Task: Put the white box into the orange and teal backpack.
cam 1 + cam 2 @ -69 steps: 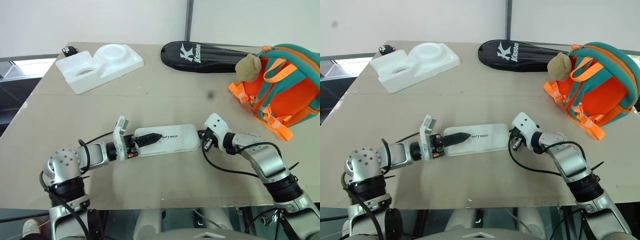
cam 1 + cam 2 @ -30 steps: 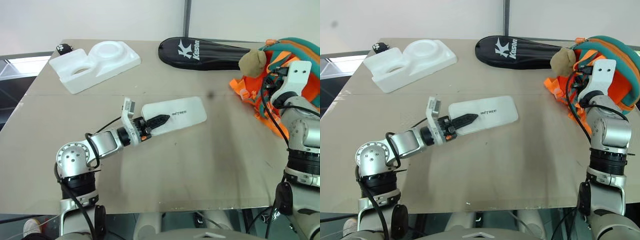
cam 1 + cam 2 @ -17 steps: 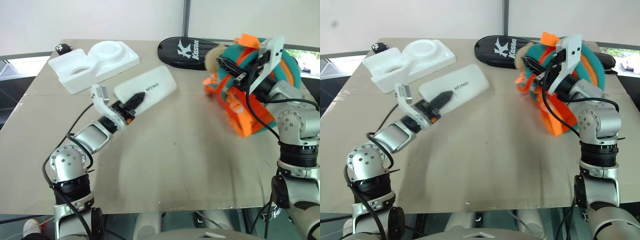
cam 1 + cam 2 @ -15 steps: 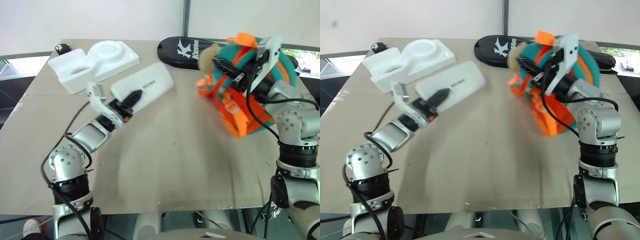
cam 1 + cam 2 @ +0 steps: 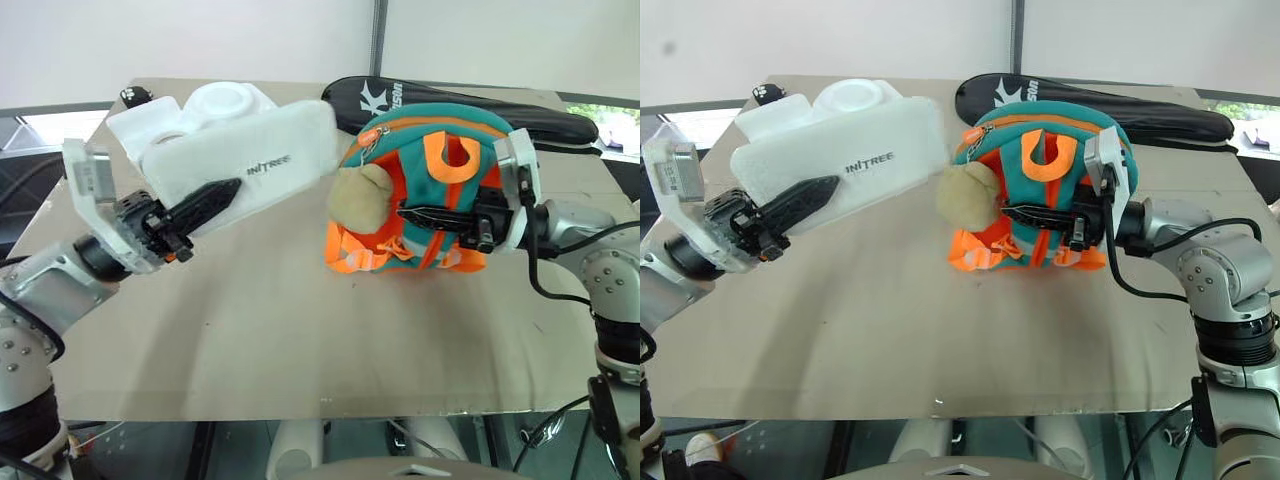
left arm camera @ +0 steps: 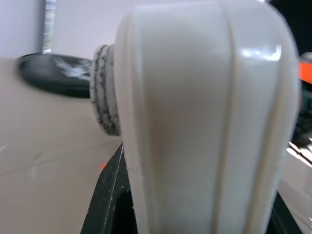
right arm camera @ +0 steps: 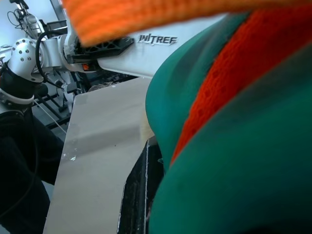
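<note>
My left gripper (image 5: pixel 222 192) is shut on one end of the white box (image 5: pixel 262 160), a flat white case with dark lettering, and holds it tilted in the air over the table's left side. The box's far end reaches almost to the orange and teal backpack (image 5: pixel 440 185). The backpack stands upright near the table's middle, with a tan plush toy (image 5: pixel 362 198) hanging at its left. From the right, my right gripper (image 5: pixel 415 214) lies level across the backpack's front and is shut on its fabric. The left wrist view has the white box (image 6: pixel 204 122) close up.
A bulky white foam block (image 5: pixel 205 103) sits at the back left, partly behind the box, with a small black object (image 5: pixel 135 96) beside it. A long black racket bag (image 5: pixel 500 108) lies along the back edge behind the backpack. Bare tabletop (image 5: pixel 300 340) stretches in front.
My right gripper has dragged the backpack from the right edge to the table's middle and stood it up. My left arm has lifted the box up and to the left, rolling it.
</note>
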